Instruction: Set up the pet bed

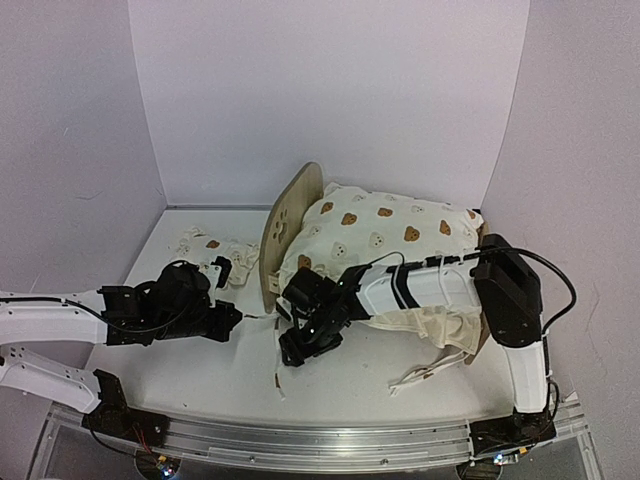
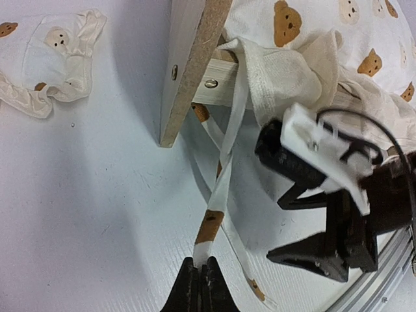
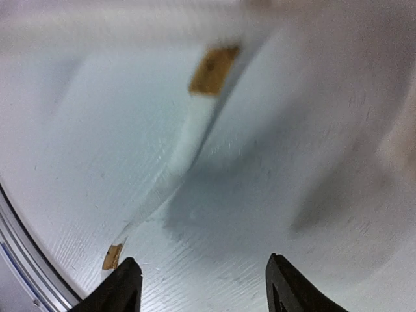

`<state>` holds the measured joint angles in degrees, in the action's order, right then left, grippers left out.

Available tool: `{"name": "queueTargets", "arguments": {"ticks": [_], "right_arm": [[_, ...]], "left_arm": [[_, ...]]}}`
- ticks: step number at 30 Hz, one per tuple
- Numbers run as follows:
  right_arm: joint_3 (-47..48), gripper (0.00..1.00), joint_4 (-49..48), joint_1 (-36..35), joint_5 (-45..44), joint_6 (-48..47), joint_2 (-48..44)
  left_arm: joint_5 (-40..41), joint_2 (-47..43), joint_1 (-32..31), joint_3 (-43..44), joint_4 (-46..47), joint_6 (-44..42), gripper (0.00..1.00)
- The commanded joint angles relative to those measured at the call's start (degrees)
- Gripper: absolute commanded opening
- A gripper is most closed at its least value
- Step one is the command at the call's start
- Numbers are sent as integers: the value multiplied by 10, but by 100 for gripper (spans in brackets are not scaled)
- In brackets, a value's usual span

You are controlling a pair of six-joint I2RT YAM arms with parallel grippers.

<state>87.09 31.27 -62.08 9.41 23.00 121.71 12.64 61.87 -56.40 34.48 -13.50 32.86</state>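
Table [image 2: 84, 195]; wrist view shows left claw [image 2: 200, 266] pinching tie [image 2: 209, 226].

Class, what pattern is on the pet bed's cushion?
The cushion shows brown and white bear faces on cream; top external view.

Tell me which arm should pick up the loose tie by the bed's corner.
Right, most likely: the right gripper is open beside the loose tie on the table, while the left gripper is shut on the other tie.
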Motion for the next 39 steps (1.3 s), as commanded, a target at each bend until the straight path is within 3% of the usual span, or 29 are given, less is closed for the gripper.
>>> {"name": "queueTargets", "arguments": {"ticks": [1, 4, 8, 14, 18, 22, 26, 31, 39], "right_arm": [[-43, 72, -61, -52, -54, 147, -37], [-51, 72, -86, -62, -112, 164, -36], [-56, 63, -131, -75, -138, 181, -16], [-15, 45, -100, -97, -216, 183, 27], [18, 42, -76, -105, -242, 169, 54], [48, 41, -50, -120, -254, 158, 70], [12, 48, -66, -121, -291, 152, 13], [10, 51, -70, -122, -257, 148, -17], [64, 54, -70, -130, -232, 147, 52]], "left_arm": [[5, -2, 3, 23, 23, -4, 0], [1, -3, 3, 20, 23, -6, 0], [-5, -10, 3, 16, 23, -12, 0], [-5, -29, 3, 10, 22, -12, 0], [-4, -32, 3, 4, 24, -6, 0], [-6, -35, 3, 3, 24, -4, 0], [-1, -43, 3, -2, 23, -5, 0], [1, -38, 3, -3, 23, -5, 0], [1, -37, 3, -5, 23, -6, 0]]}}
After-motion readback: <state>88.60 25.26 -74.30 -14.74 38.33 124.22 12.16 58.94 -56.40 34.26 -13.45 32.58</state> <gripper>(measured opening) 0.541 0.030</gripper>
